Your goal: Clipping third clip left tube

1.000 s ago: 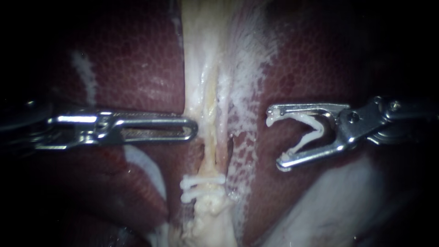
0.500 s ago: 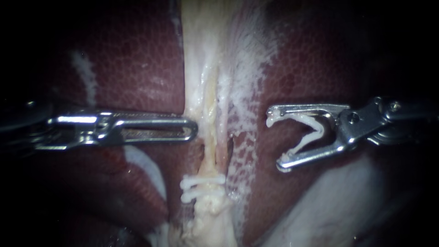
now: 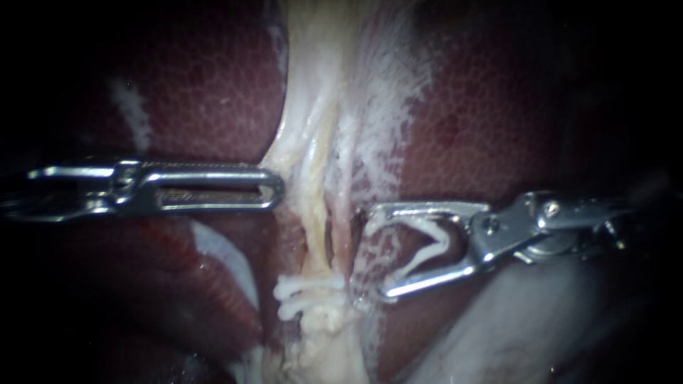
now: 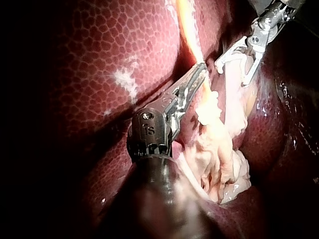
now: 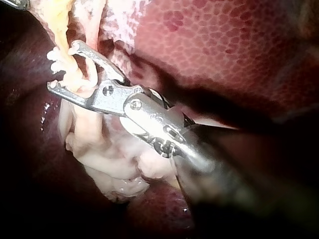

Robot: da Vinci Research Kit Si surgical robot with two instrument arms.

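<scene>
Left tube [image 3: 314, 224] is seen in the endoscope view running upright down the stalk [image 3: 313, 85] to two set clips [image 3: 309, 293] that cross it; the right instrument [image 3: 377, 252] lies just to its right and is the nearer one; its jaws are held wide on a loaded clip [image 3: 440, 238], whose mouth faces the tube across its long axis, just above the set clips; the tips are judged short of the tube, with a second strand [image 3: 343, 238] between; the left instrument [image 3: 270, 189] is closed on the stalk's edge higher up, over the liver [image 3: 484, 128].

In the left wrist view the left instrument [image 4: 199, 74] is shown with jaws together on the stalk [image 4: 214, 124], and the right instrument [image 4: 232, 73] beyond it; the set clips cannot be made out there.

In the right wrist view the set clips [image 5: 56, 59] are shown just beside the tips of the right instrument [image 5: 62, 67]; whether the stalk [image 5: 89, 129] lies within the jaws or behind them cannot be told.
</scene>
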